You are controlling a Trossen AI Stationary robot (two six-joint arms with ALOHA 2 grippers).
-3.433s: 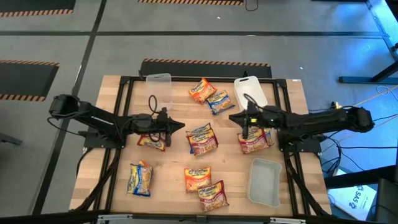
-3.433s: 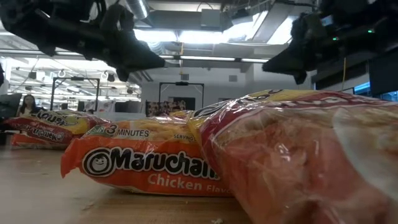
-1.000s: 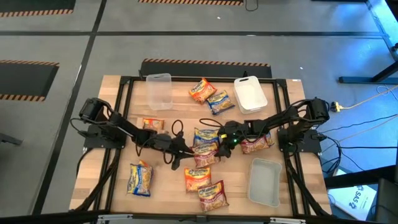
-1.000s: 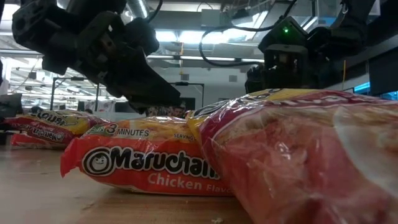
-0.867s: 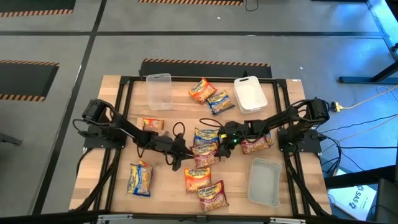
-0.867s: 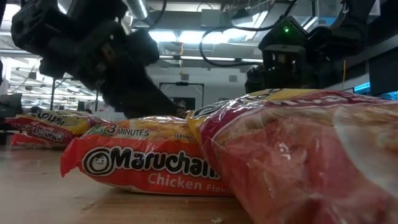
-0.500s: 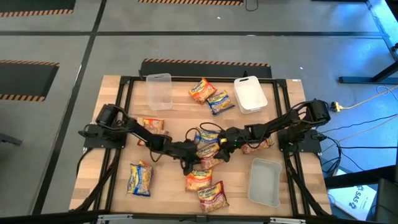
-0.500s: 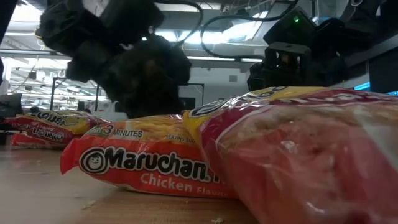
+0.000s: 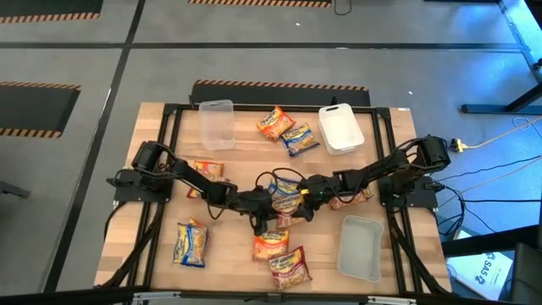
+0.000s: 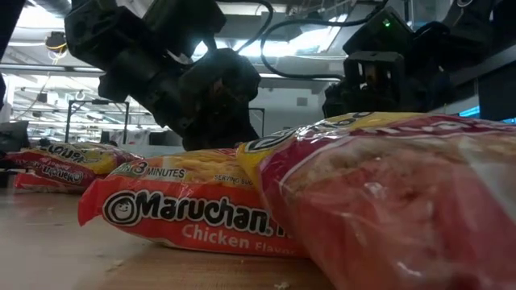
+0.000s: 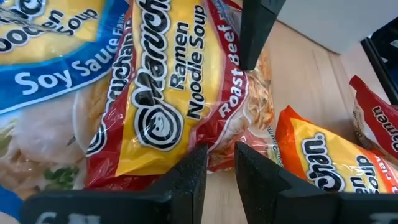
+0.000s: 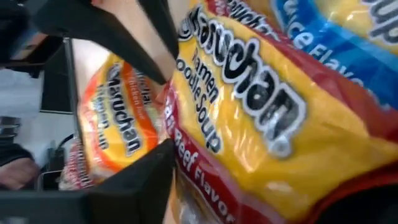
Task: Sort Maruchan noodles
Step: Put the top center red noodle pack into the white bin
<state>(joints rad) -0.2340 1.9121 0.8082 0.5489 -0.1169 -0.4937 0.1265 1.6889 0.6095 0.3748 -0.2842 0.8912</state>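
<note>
The Maruchan noodles lie scattered over the wooden table. At its middle a red-and-yellow roast beef packet (image 9: 280,219) lies partly on a blue soy sauce packet (image 9: 286,187). My right gripper (image 9: 293,202) reaches in from the right and is closing on the roast beef packet (image 12: 249,124). My left gripper (image 9: 264,218) comes from the left, its fingers (image 11: 193,168) shut to a narrow slit at that packet's opposite edge. An orange packet (image 9: 269,246) lies just nearer. My right gripper has the roast beef packet across its width between the two fingers, one finger (image 12: 146,177) against the long edge printed "Beef Flavor" (image 12: 180,155). The fingers come in low from the table's right. The packet lies tilted on its neighbours. My left gripper's tips stand at the packet's crimped end (image 11: 221,155); I cannot tell whether they touch it.
A clear tub (image 9: 216,124) and a white lidded tub (image 9: 340,129) stand at the far edge, with another clear tub (image 9: 360,247) near right. More packets lie at far middle (image 9: 284,131), at left (image 9: 191,243), right (image 9: 349,198) and near front (image 9: 290,264).
My left gripper has swung toward the table's right, from beside the packet at the left to the roast beef packet at the middle. My right gripper has edged a little toward the left and near edge. The orange packet at the front has shifted slightly.
</note>
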